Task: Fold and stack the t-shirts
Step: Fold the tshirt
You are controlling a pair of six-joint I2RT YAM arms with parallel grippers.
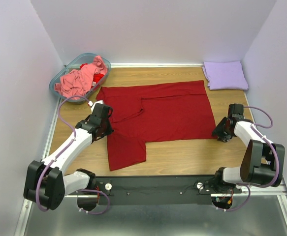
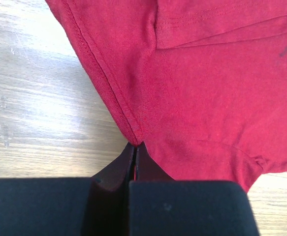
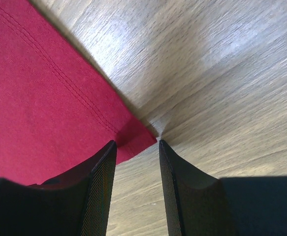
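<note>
Arm bases sit bolted to a black rail [image 1: 153,187] at the near edge.

Left arm: elbow low at the near-left corner, forearm running up and to the right, wrist bent down. The left gripper [image 1: 104,119] sits at the left edge of the red shirt [image 1: 173,110]. In the left wrist view the left gripper [image 2: 135,147] has its jaws pressed together, with a sliver of red shirt [image 2: 207,88] pinched between them where a hemmed edge meets the body cloth.

A teal basket [image 1: 64,69] stands in the far-left corner, behind the left gripper. It holds a crumpled pink shirt [image 1: 79,78] with a bit of brighter red cloth [image 1: 99,77] beside it.

The red shirt lies spread flat mid tabletop [image 1: 182,152]. One flap reaches toward the near edge on the left, and one layer is folded over on top left of centre.

Right arm: elbow raised at the near-right, forearm angled up and to the left, right gripper [image 1: 221,132] pointing at the shirt's near-right corner. In the right wrist view the right gripper [image 3: 137,143] has its jaws parted narrowly and grips nothing. The stitched corner of the red shirt [image 3: 40,98] lies in the gap just ahead of the tips. Cannot tell whether the tips touch the cloth.

A lavender shirt [image 1: 225,74] lies folded flat in the far-right corner, apart from the red shirt and behind the right gripper.
</note>
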